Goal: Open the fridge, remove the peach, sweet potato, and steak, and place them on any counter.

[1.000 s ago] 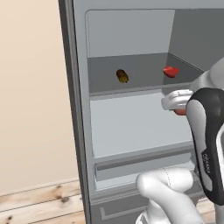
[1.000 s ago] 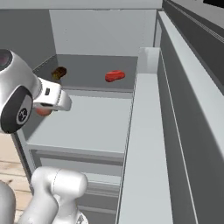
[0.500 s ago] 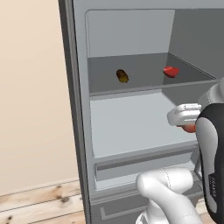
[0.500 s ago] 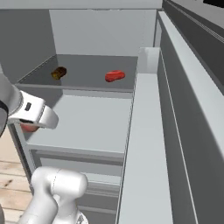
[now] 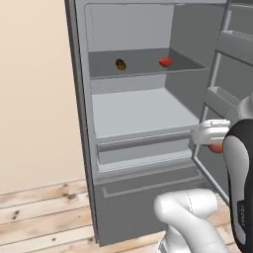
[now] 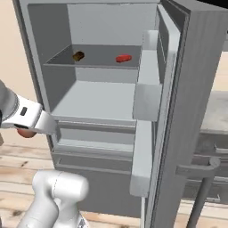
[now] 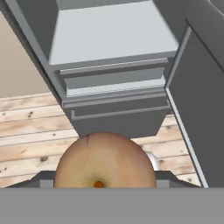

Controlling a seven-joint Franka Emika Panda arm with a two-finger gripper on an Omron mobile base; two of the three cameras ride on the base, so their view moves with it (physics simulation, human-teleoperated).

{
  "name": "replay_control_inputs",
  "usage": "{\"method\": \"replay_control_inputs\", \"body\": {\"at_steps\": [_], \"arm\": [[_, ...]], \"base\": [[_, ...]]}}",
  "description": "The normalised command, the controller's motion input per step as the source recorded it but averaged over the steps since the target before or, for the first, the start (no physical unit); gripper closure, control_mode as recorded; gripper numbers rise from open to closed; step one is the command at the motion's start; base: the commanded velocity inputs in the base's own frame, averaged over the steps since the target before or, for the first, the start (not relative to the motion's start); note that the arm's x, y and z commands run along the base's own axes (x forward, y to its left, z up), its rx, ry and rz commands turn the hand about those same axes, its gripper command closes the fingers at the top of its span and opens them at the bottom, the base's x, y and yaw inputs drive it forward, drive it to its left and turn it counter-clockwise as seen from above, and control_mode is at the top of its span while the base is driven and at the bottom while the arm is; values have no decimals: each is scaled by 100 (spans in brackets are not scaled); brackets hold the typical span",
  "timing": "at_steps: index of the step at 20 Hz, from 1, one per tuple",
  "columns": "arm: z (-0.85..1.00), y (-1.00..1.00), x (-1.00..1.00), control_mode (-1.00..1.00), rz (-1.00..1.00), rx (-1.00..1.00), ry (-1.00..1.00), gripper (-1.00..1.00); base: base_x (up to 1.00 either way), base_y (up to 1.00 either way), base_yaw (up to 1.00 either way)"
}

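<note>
Our base has rolled back from the fridge (image 5: 143, 128), so its whole open front is showing now. We are holding the peach (image 7: 105, 161) pinched in our jaws, outside the fridge over the wood floor (image 7: 30, 131). The sweet potato (image 5: 120, 64) and steak (image 5: 166, 62) are lying apart on the upper shelf (image 6: 100, 55).
</note>
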Motion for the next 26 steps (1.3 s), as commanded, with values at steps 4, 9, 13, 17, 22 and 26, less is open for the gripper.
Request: {"method": "replay_control_inputs", "body": {"at_steps": [4, 9, 13, 17, 22, 26], "arm": [[0, 0, 0, 100, 0, 0, 0, 100], [0, 0, 0, 100, 0, 0, 0, 100], [0, 0, 0, 100, 0, 0, 0, 100], [0, 0, 0, 100, 0, 0, 0, 100], [0, 0, 0, 100, 0, 0, 0, 100], [0, 0, 0, 100, 0, 0, 0, 100]], "base": [[-100, -28, 3], [-100, -32, 0], [-75, -57, 0], [-79, -92, 0], [-30, -100, 0], [-1, -100, 0]]}}
